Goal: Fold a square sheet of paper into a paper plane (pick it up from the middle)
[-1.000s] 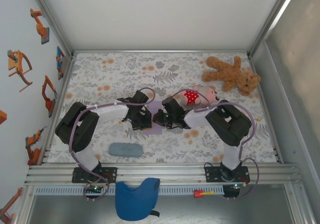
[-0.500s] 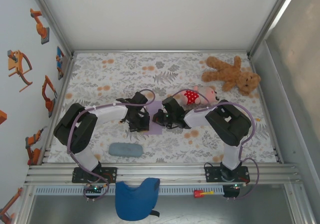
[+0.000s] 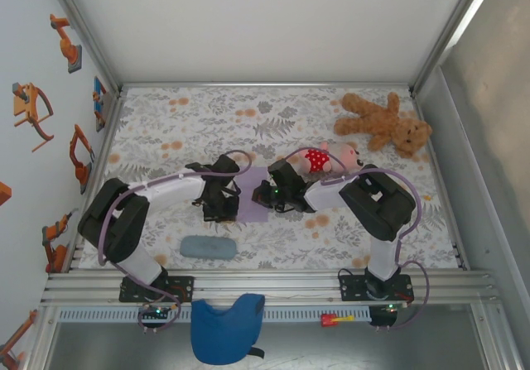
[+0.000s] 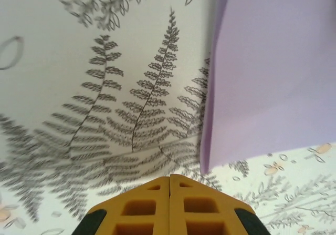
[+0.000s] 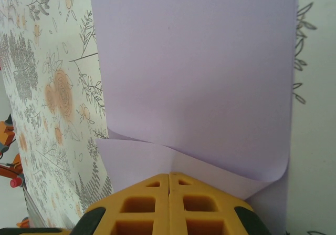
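From above, the square sheet of paper (image 3: 253, 198) lay flat on the flowered table (image 3: 166, 130), right between the two arms, with the left gripper (image 3: 225, 211) at its left edge and the right gripper (image 3: 262, 194) on its right side. On the left wrist camera, the left gripper (image 4: 169, 181) was clenched on nothing, the sheet (image 4: 273, 77) just beside it. On the right wrist camera, the right gripper (image 5: 169, 176) was clamped tight, its tips against a turned-up flap of the sheet (image 5: 194, 67).

The square sheet of paper (image 5: 194, 67) is coloured pale lavender, the tablecloth (image 4: 79, 61) printed with grey ferns and, seemingly, orange blossoms.
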{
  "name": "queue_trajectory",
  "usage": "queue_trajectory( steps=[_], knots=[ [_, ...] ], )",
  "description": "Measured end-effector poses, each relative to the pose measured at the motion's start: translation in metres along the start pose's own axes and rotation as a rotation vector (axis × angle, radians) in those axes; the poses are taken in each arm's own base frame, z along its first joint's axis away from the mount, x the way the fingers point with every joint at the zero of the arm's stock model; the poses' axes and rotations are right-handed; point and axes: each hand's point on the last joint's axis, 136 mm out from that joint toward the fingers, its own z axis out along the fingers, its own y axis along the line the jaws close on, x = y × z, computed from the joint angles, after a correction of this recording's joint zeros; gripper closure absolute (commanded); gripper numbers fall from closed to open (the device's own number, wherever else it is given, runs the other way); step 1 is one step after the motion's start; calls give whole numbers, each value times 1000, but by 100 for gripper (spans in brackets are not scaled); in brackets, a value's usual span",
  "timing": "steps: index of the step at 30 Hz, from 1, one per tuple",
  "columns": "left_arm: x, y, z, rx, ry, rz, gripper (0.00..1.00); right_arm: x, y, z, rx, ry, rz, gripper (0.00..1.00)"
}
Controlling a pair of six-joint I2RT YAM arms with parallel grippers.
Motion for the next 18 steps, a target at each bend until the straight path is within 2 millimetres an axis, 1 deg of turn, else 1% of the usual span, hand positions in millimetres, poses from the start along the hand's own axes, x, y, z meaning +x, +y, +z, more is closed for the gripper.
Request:
queue_trajectory(
  steps=[4,6,8,12,15,18],
  knots=[
    [-15,-16,-27,83,-119,3,99,0,0,0,-1,1,0,100],
    [-22,-25,-31,126,-158,-6,99,0,1,0,-3,2,0,100],
    [-28,-29,-26,147,-168,-21,100,0,1,0,-4,3,0,100],
    [-37,-29,-7,154,-152,-67,100,0,2,0,-10,5,0,100],
    [-39,-25,6,161,-134,-101,100,0,2,0,-12,7,0,100],
    [-37,-22,14,162,-117,-122,100,0,2,-1,-14,9,-4,100]
  ],
)
